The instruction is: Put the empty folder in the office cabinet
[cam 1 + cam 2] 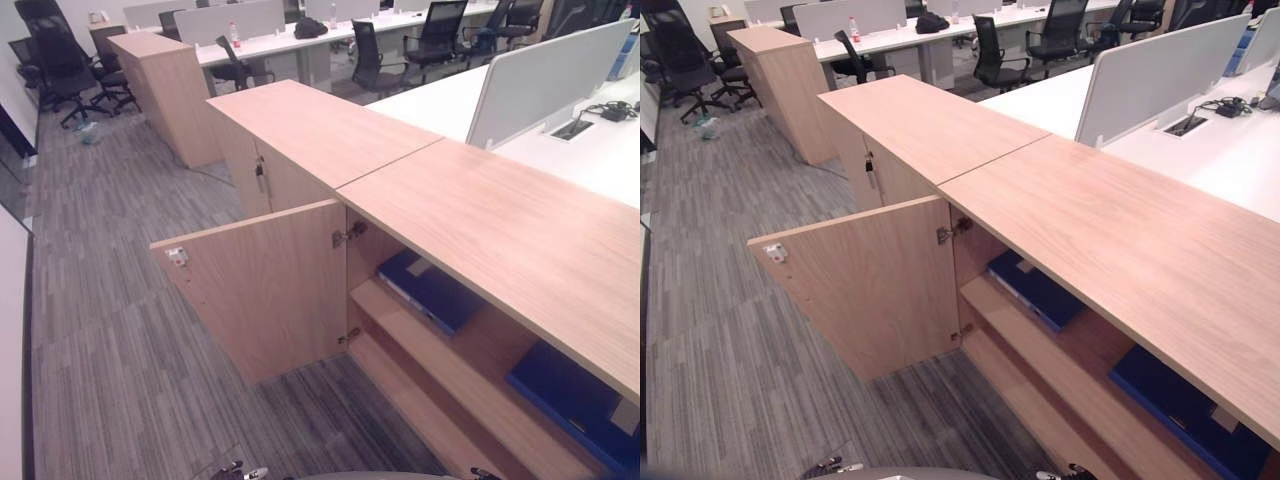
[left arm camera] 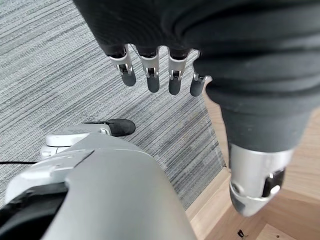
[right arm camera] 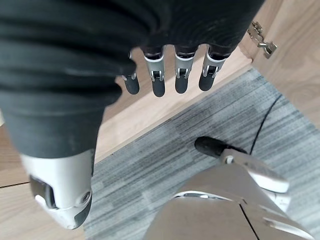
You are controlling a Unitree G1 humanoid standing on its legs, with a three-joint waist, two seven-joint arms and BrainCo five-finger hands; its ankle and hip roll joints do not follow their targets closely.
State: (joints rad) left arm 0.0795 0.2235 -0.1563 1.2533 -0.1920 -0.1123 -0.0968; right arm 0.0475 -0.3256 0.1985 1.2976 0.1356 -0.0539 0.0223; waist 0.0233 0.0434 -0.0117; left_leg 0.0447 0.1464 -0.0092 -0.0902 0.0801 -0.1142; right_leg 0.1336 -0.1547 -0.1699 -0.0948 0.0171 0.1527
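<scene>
The wooden office cabinet [image 1: 480, 220] stands in front of me with its left door [image 1: 265, 290] swung wide open toward the carpet. On its upper shelf [image 1: 420, 345] lies a flat blue folder [image 1: 432, 290]. A second blue folder [image 1: 575, 395] lies further right on the same shelf. In the left wrist view my left hand [image 2: 152, 75] hangs over the carpet with straight fingers and holds nothing. My right hand [image 3: 157, 77] hangs the same way by the cabinet's bottom edge, open and empty.
A neighbouring cabinet [image 1: 300, 125] to the left is closed, with a key [image 1: 260, 175] in its door. Another tall cabinet [image 1: 165, 90] stands further back. Black office chairs [image 1: 60, 70] and white desks with a divider [image 1: 550, 75] lie beyond. Grey striped carpet [image 1: 120, 330] covers the floor.
</scene>
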